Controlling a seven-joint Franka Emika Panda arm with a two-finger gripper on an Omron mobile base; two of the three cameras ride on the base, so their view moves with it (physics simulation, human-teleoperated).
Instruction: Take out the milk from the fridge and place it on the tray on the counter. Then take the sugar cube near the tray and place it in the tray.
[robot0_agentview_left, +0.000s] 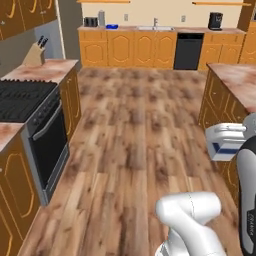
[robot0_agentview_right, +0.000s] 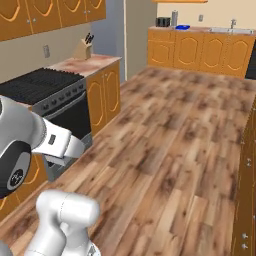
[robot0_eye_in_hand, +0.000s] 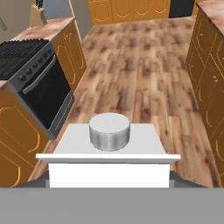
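Note:
The milk (robot0_agentview_left: 220, 149), a small white carton with a dark blue band, hangs at the right edge of the left base view, over the wooden floor. My gripper (robot0_agentview_left: 229, 136) is shut on it. In the hand view the milk (robot0_eye_in_hand: 109, 148) shows its white top and round grey cap, with a dark fingertip (robot0_eye_in_hand: 36, 182) at each bottom corner. The blue tray (robot0_agentview_left: 112, 26) lies far off on the back counter (robot0_agentview_left: 130, 29), beside a dark toaster, and the tray (robot0_agentview_right: 183, 27) also shows in the right base view. The sugar cube is too small to make out. The fridge is out of view.
A black stove (robot0_agentview_left: 27, 107) with an oven door stands on the left, then a counter with a knife block (robot0_agentview_left: 35, 54). Orange cabinets (robot0_agentview_left: 220, 102) under a marbled top line the right. A black dishwasher (robot0_agentview_left: 188, 51) sits in the back row. Wooden floor (robot0_agentview_left: 135, 135) runs between.

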